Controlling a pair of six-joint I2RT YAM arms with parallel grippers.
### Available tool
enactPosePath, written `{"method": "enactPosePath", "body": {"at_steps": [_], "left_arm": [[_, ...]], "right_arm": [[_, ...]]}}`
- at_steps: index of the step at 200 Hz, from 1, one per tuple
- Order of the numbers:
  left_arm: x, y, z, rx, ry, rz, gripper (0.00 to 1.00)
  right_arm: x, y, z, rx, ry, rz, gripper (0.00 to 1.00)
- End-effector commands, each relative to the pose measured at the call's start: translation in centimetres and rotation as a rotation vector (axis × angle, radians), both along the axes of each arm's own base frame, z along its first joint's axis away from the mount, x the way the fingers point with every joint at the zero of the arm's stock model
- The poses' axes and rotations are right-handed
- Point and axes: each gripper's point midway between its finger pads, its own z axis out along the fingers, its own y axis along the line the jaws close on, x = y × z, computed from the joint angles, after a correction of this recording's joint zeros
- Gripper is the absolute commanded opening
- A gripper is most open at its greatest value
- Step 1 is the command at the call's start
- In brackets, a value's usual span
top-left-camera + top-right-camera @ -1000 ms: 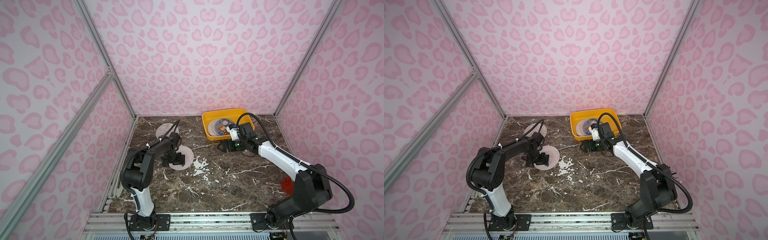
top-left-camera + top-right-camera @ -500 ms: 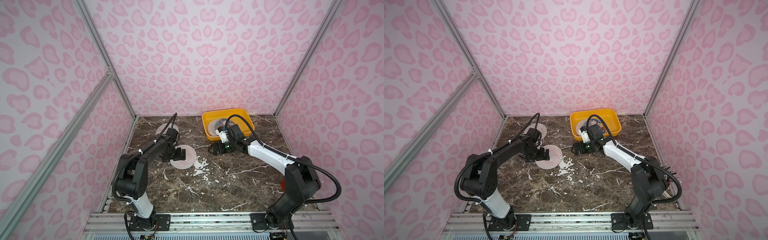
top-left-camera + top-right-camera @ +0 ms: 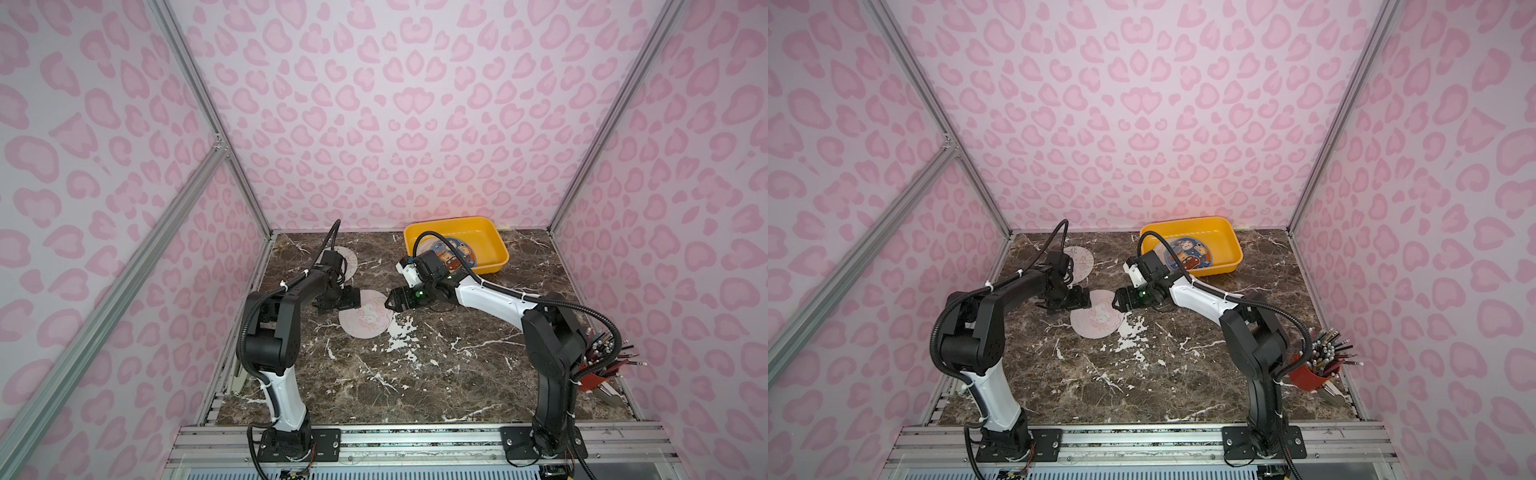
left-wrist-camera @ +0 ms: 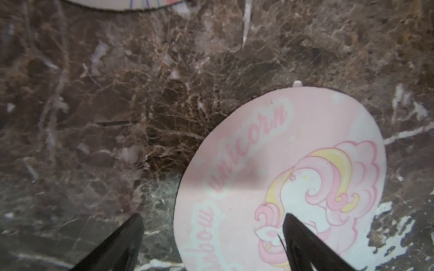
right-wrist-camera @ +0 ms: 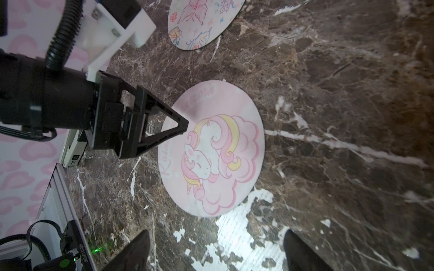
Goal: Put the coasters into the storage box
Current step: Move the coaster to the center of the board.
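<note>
Pink round unicorn-print coaster [image 3: 365, 320] [image 3: 1098, 319] [image 5: 211, 150] is lying flat on the dark brown veined marble tabletop [image 3: 436, 374], left of centre and outside the shallow yellow-orange plastic storage box [image 3: 486, 243]; the storage box is sitting at the far edge, well apart from this disc.

Pale round butterfly-print coaster [image 3: 348, 262] [image 5: 202, 21] is lying flat farther back on the tabletop, partly behind the left arm's wrist in both top views; round blue-rimmed cartoon coaster [image 3: 1190, 251] is lying inside the storage box.

Left tool [image 3: 352, 299] [image 4: 211, 225] is hanging low at the unicorn-print coaster's left edge; its fingers are standing well spread, one fingertip [image 4: 296, 232] over the print and the other over bare marble; it is holding nothing. Cannot tell whether that tip is touching the disc.

Right tool [image 3: 388, 299] [image 5: 216, 239] is hanging low just beside the disc's opposite edge, pointing toward the left tool; its fingers are standing wide apart with only tabletop between them; it is holding nothing.

Red cup of pencils [image 3: 1310, 374] is standing at the near right corner.
</note>
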Motion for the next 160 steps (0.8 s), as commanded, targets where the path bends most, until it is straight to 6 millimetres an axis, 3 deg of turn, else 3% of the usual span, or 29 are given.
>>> {"method": "enactPosePath", "body": {"at_steps": [1, 37, 89, 160], "left_arm": [[0.5, -0.5, -0.5, -0.025, -0.015, -0.004, 0.94], [0.0, -1.3, -1.4, -0.051, 0.011, -0.011, 0.92], [-2.0, -4.2, -2.5, -0.063, 0.061, -0.048, 0.91], [-3.3, -4.8, -2.4, -0.073, 0.083, -0.042, 0.89]], "right_arm": [[0.1, 0.8, -1.1, -0.002, 0.024, 0.001, 0.86], [0.3, 1.4, -3.7, -0.037, 0.065, 0.002, 0.82], [0.7, 1.1, -5.9, -0.089, 0.09, -0.019, 0.78], [1.1, 0.4, -8.1, -0.141, 0.116, -0.047, 0.67]]}}
